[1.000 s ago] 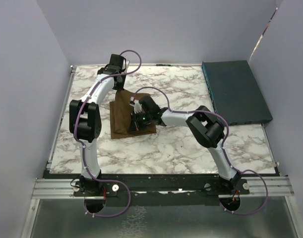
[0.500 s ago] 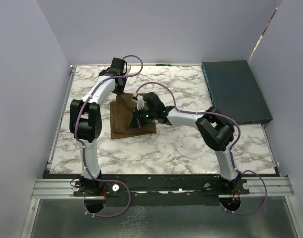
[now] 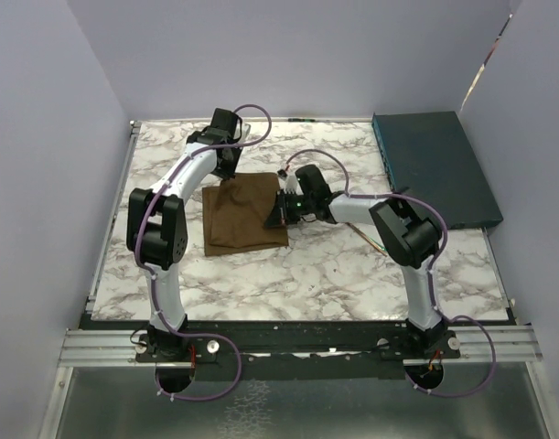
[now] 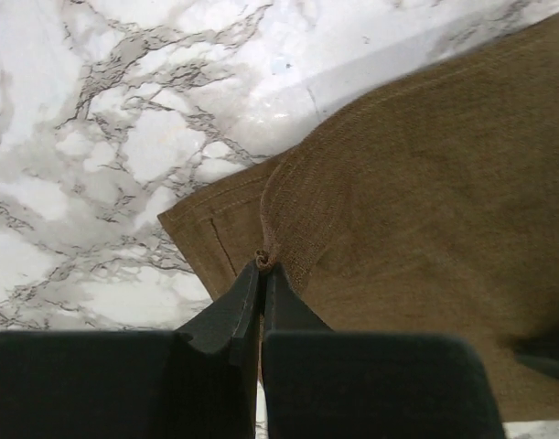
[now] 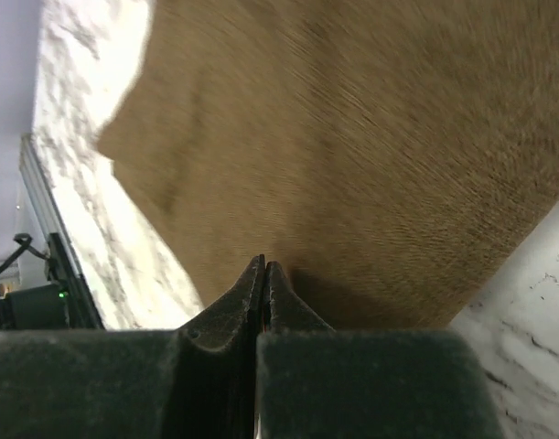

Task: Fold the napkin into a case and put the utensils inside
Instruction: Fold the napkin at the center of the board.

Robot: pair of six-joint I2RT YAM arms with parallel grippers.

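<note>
The brown napkin (image 3: 242,219) lies as a broad, roughly square fold on the marble table (image 3: 334,270), left of centre. My left gripper (image 3: 231,174) is at its far edge. In the left wrist view the gripper (image 4: 263,263) is shut on a small pinch of the upper layer's corner, and the napkin (image 4: 425,183) spreads out to the right. My right gripper (image 3: 279,212) is at the napkin's right edge. In its own view the gripper (image 5: 264,263) is shut where the cloth (image 5: 352,137) runs up to the tips. A thin thing, likely a utensil, lies right of the napkin, partly under my right arm. No case is in view.
A dark teal flat box (image 3: 435,169) lies at the back right of the table. Pale walls enclose the left, back and right sides. The metal rail (image 3: 297,343) with both arm bases runs along the near edge.
Both grippers have moved to the right, the right one from the napkin's middle to its right edge. The raised flap at the far edge now lies flatter.
</note>
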